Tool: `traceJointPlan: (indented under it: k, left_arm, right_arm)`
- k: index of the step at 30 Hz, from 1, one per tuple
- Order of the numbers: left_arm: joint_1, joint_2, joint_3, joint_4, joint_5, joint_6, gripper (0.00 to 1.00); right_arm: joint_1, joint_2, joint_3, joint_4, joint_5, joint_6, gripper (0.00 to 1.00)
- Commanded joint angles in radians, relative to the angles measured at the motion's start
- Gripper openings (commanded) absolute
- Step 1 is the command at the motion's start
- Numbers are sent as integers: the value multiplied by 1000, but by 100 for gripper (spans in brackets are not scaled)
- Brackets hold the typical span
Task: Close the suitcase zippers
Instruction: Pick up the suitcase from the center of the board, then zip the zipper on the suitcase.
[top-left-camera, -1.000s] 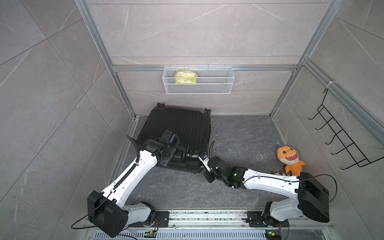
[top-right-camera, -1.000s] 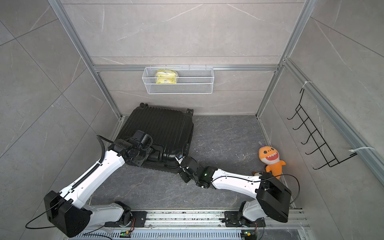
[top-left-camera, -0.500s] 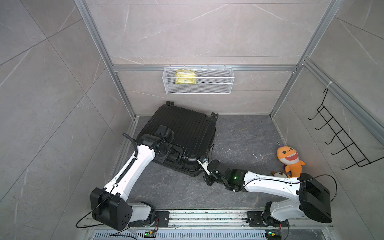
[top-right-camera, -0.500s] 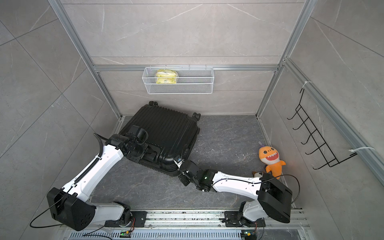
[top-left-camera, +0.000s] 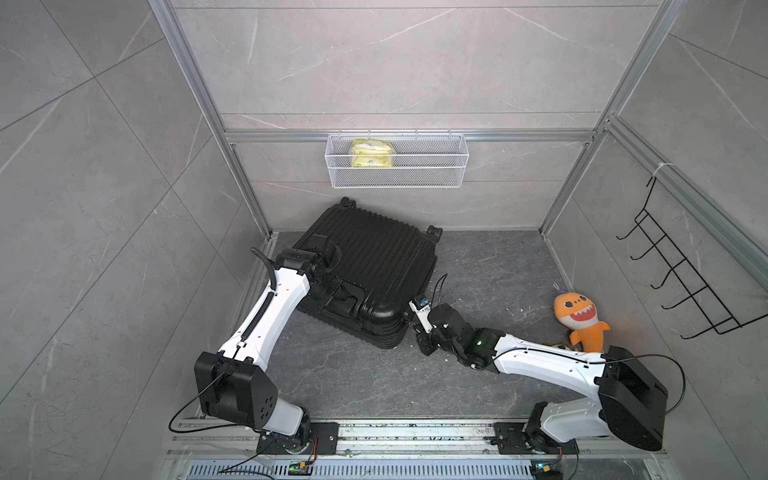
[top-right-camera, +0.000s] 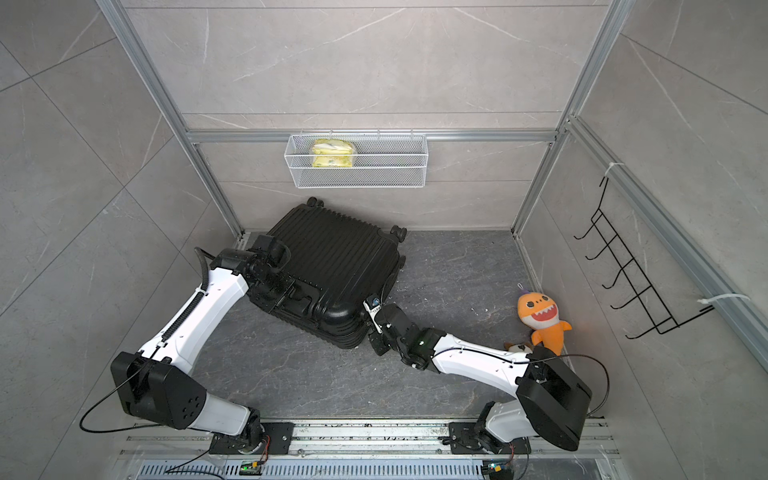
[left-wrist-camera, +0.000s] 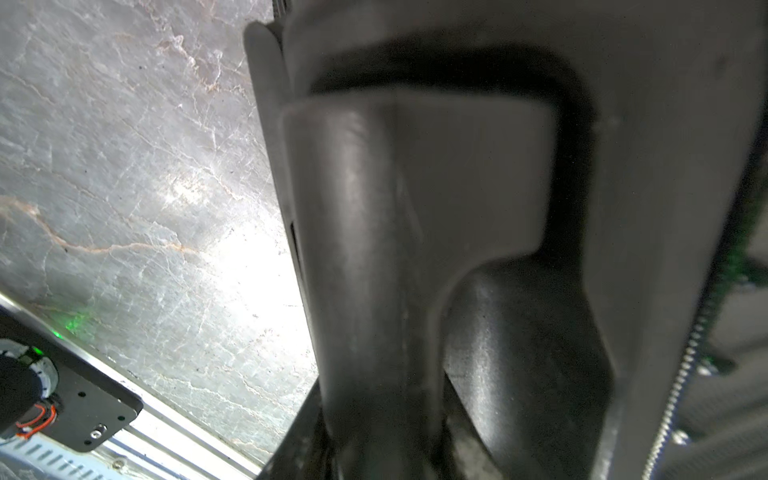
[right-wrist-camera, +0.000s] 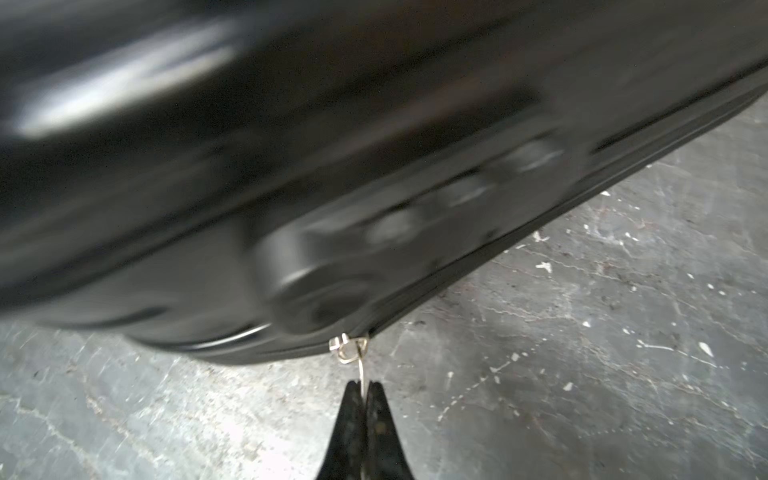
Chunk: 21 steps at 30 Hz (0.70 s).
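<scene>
The black ribbed suitcase (top-left-camera: 374, 257) (top-right-camera: 336, 253) lies flat and skewed on the grey floor, wheels toward the back wall. My left gripper (top-left-camera: 332, 293) (top-right-camera: 291, 289) sits at its near-left side, shut around the moulded handle (left-wrist-camera: 365, 249), which fills the left wrist view. At the near-right corner my right gripper (right-wrist-camera: 365, 384) (top-left-camera: 409, 328) is shut on the silvery pull tab (right-wrist-camera: 353, 349) of the zippers. The zip band (right-wrist-camera: 498, 245) runs away from the tab along the rim.
A white wire basket (top-left-camera: 397, 162) with a yellow packet (top-left-camera: 371, 153) hangs on the back wall above the case. An orange plush shark (top-left-camera: 579, 320) lies at the right wall by the right arm. A black hook rack (top-left-camera: 681, 282) is on the right wall.
The suitcase has turned and slid to the right, its near corner swinging toward the front. The left gripper has narrowed onto the handle. The right gripper kept the pull tab and moved with the corner.
</scene>
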Motion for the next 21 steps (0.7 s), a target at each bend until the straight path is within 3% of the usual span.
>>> traceJointPlan:
  k: [1, 11, 21]
  left_arm:
    - [44, -69, -66, -56, -274, 320, 0]
    - [44, -284, -278, 168, -232, 564, 0]
    - [44, -316, -311, 218, -80, 693, 0]
  right_arm:
    - [-108, -2, -1, -105, 167, 37, 0]
    - [-256, 71, 54, -117, 46, 15, 0]
    - [-437, 159, 141, -149, -42, -30, 0]
